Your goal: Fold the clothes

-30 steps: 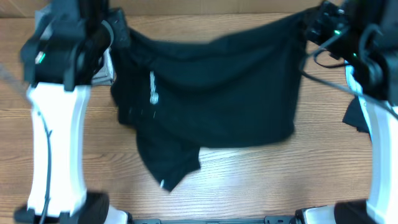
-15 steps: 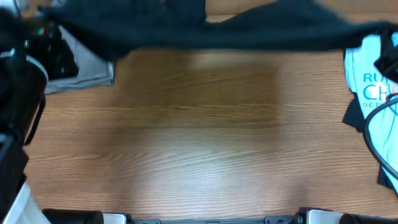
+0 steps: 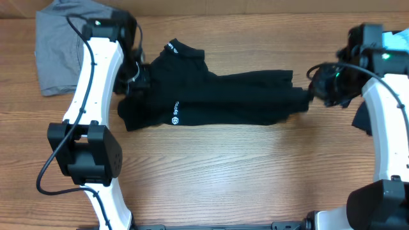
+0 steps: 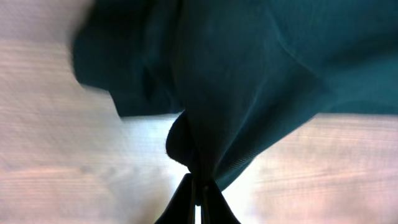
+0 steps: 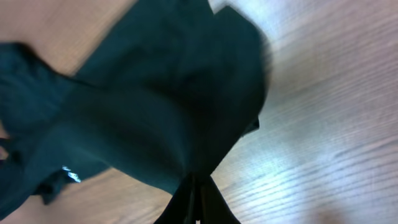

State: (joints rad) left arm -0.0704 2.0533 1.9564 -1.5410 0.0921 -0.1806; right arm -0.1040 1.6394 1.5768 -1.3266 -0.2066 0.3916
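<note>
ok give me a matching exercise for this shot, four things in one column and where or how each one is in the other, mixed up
1 black garment
2 grey garment
3 left gripper
4 right gripper

A lying at the far left corner of the table
B shut on the black garment's end farthest from the grey one
C stretched across the middle of the table
D shut on the black garment's end nearest the grey one

Pairs: 1-C, 2-A, 3-D, 4-B

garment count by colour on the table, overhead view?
Black garment: 1
Grey garment: 1
Light blue garment, mostly hidden behind the right arm: 1
Total: 3
Dark fabric patch beside the right arm not counted; cannot tell what it is.
</note>
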